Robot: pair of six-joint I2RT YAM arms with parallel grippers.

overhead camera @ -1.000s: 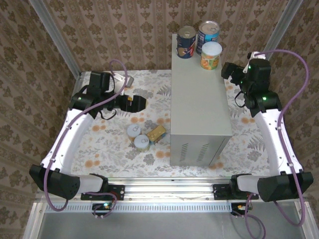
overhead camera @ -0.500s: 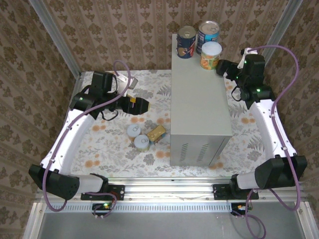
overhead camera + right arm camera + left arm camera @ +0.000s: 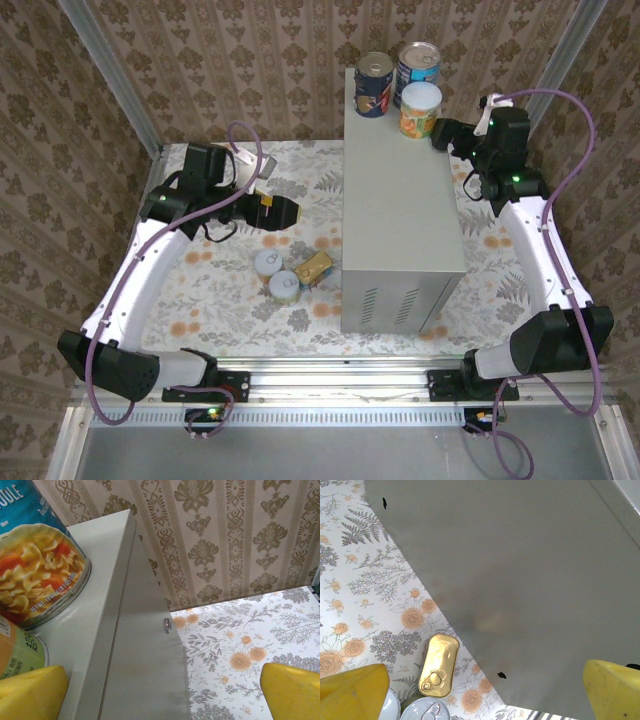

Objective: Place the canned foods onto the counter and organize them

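Top external view recorded the left gripper (image 3: pixel 287 212) over the floral floor (image 3: pixel 200 290), jaws spread wide and holding nothing. Nearer the arm bases than that gripper, three tins sat grouped on the floor: the first floor can (image 3: pixel 268 265) and the second floor can (image 3: pixel 285 286), both upright and close together, with the flat gold tin (image 3: pixel 313 268) just beside them. The left wrist view placed the gold tin (image 3: pixel 439 665) ahead of the gripper (image 3: pixel 480 680), toward one yellow finger (image 3: pixel 352 690) and near the foot of the counter (image 3: pixel 520 580). Contact with the counter wall could not be confirmed.

The right gripper (image 3: pixel 441 133) stood at the far right edge of the counter (image 3: pixel 400 200), jaws likewise apart and empty. Just beside it stood the orange-and-green can (image 3: pixel 421 110). Beyond that were the blue can (image 3: pixel 418 68) and the dark red can (image 3: pixel 375 85), all upright on the counter's far end. The right wrist view showed the orange-and-green can (image 3: pixel 17 650) next to one finger (image 3: pixel 30 692); whether they touched could not be determined. The blue can (image 3: pixel 35 575) stood further ahead.
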